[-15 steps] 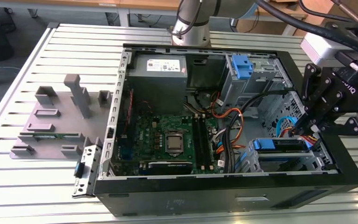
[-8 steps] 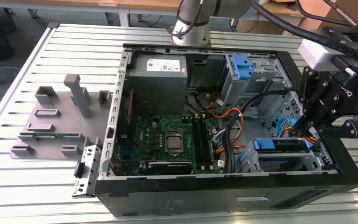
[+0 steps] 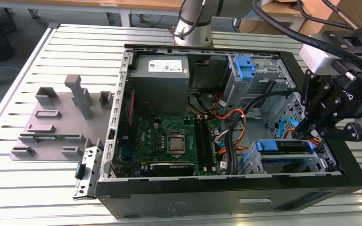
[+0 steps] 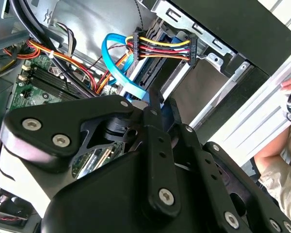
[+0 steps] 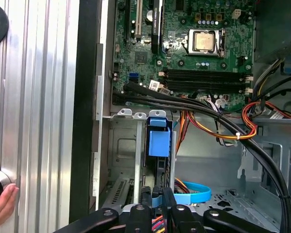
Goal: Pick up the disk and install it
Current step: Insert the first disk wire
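While the open computer case [image 3: 231, 188] lies on its side on the slatted metal table [image 3: 17, 188], the gripper [image 3: 311, 133] hangs right over the case's drive cage [image 3: 288, 162], at the corner on the exterior view's right. The disk [image 3: 286, 146] sits in that cage in its blue carrier frame, dark side up, and the blue tab [image 5: 159, 138] of the frame shows in the first wrist view between the cage's metal rails. The fingers [image 5: 157, 204] come down right at the disk's cabled end, close together, but I honestly can't tell whether they're pinching anything or just resting there. A bundle of coloured power wires [image 4: 162, 48] and a flat blue data cable [image 4: 121, 73] run up to the disk's end. Further into the case from the cage you can see the motherboard [image 3: 168, 141] and the grey power supply [image 3: 160, 70]. A person's hand [image 5: 1, 206] rests on the table just outside the case wall.
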Action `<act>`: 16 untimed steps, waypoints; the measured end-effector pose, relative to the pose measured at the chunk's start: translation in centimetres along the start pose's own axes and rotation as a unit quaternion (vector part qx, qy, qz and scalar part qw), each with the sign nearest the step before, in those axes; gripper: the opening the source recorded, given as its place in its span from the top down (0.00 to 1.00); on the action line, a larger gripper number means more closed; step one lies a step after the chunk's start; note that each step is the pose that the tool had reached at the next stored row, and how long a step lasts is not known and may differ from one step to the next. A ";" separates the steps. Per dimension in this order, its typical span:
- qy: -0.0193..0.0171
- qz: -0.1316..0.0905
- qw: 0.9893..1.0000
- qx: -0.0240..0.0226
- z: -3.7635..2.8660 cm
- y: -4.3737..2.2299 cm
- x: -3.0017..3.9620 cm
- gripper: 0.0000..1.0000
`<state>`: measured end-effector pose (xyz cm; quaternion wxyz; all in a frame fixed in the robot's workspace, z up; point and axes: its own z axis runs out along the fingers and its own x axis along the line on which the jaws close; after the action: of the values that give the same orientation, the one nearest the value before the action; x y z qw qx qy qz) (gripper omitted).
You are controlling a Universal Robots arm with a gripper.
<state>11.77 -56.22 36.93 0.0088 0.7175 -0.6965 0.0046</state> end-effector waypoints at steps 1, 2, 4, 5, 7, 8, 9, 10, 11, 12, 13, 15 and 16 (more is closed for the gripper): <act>0.000 0.000 1.000 0.000 0.01 0.00 0.00 0.76; 0.000 0.000 1.000 0.000 0.01 0.00 0.00 0.76; 0.000 0.000 1.000 0.000 0.01 0.00 0.00 0.76; 0.000 0.000 1.000 0.000 0.01 0.00 0.00 0.76; 0.000 0.000 1.000 0.000 0.01 0.00 0.00 0.76; 0.000 0.000 1.000 0.000 0.01 0.00 0.00 0.76; 0.000 0.000 1.000 0.000 0.01 0.00 0.00 0.76; 0.000 0.000 1.000 0.000 0.01 0.00 0.00 0.78; 0.000 0.000 1.000 0.000 0.01 0.00 0.00 0.84; 0.000 0.000 1.000 0.000 0.01 0.00 0.00 0.84; 0.000 0.000 1.000 0.000 0.01 0.01 0.00 0.84; 0.000 0.000 1.000 0.000 0.01 0.01 0.00 0.84; 0.000 0.000 1.000 0.000 0.01 0.01 0.00 0.84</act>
<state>11.76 -56.22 36.92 0.0088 0.7175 -0.6965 0.0046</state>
